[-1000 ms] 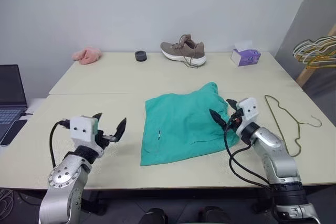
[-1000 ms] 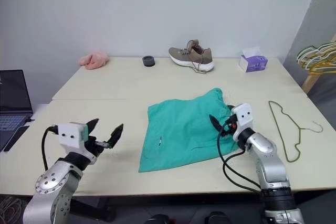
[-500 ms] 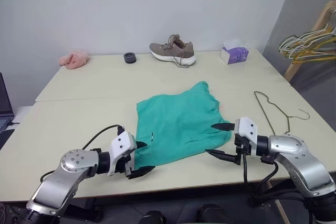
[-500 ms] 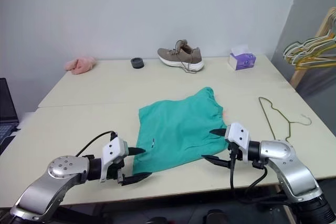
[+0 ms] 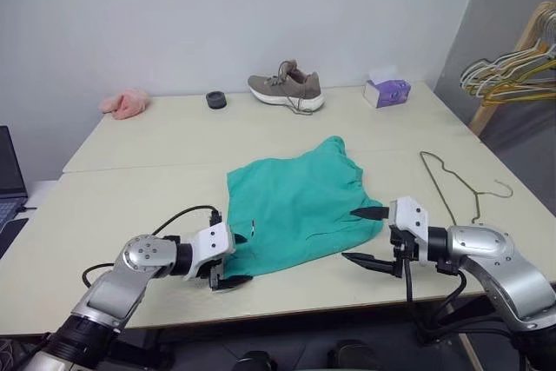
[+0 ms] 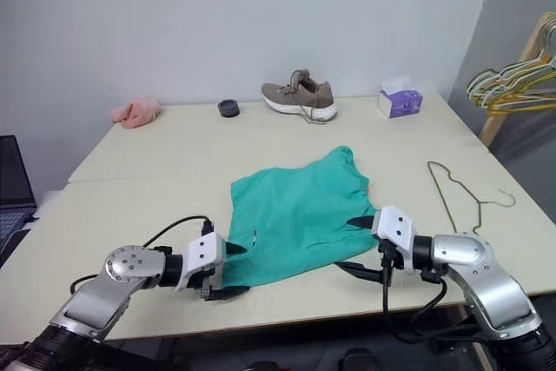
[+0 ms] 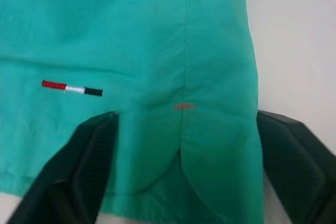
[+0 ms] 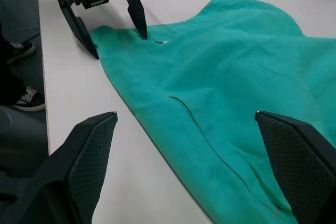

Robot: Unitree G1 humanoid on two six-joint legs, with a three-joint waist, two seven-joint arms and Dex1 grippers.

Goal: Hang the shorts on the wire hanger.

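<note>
Shorts (image 7: 157,40) corner between spread left fingers (image 7: 79,171), perhaps touching, wrist view only; right fingers (image 8: 294,156) wide apart.

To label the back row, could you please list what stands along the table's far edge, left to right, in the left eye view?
Fluffy pink cloth → small round black object → brown lace-up shoe with white sole → purple tissue box.
</note>
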